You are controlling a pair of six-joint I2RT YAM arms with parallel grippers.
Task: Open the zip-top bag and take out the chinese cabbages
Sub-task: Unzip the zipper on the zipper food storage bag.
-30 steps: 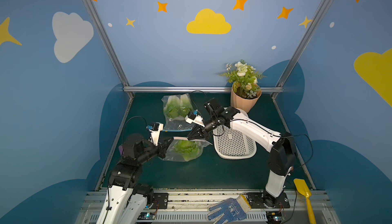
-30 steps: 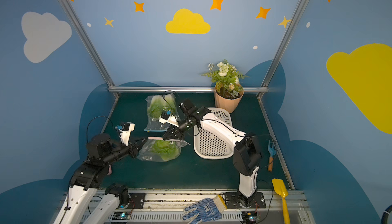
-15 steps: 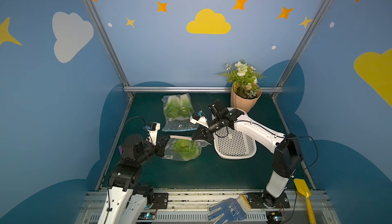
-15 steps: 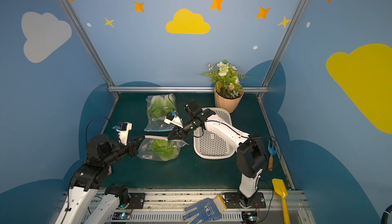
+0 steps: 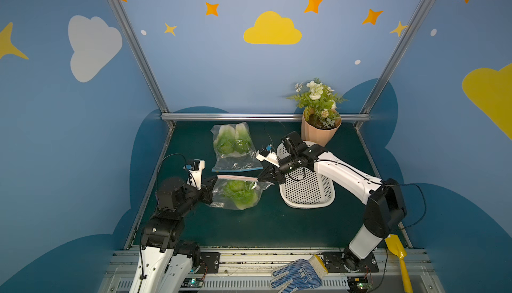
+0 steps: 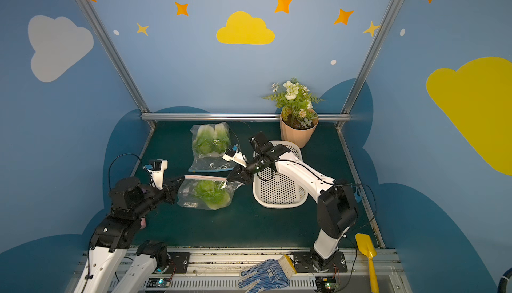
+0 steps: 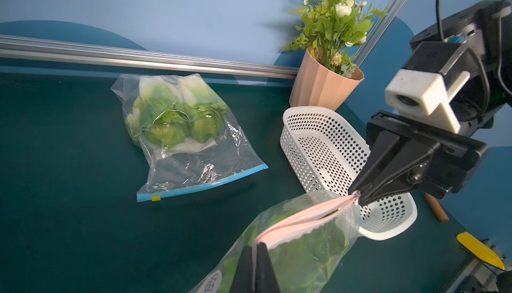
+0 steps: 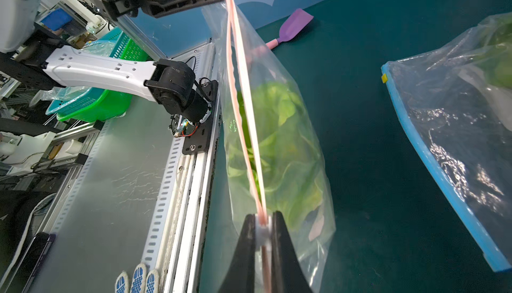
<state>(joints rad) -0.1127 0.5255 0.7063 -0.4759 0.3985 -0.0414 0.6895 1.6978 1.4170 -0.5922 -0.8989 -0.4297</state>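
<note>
— What do our hands hold?
— Our left hand [image 5: 215,178] is pinched tight on one end of the bag's [image 5: 220,198] pink zip [image 5: 235,178]. Our right hand [image 5: 259,179] is clamped just as tight on the other end. The strip runs taut between them.
— Is the zip parted?
— Through the right wrist camera we see its two pink strips standing apart along the middle and meeting again at each hand.
— Where is the cabbage [image 5: 240,194]?
— Inside that bag, below the line between our two hands and about midway. The clear plastic sags around it. We cannot tell whether the bag's bottom touches the surface [image 5: 249,230].
— And the others?
— Beyond both hands, farther from our bases, a blue bag [image 5: 235,161] lies flat on the surface with two cabbages [image 5: 232,142] in it, well apart from either hand.
— What is near our right hand?
— A white basket [image 5: 310,194] sits just beside it, under the wrist, and a pot [image 5: 315,135] of flowers stands behind that.
</note>
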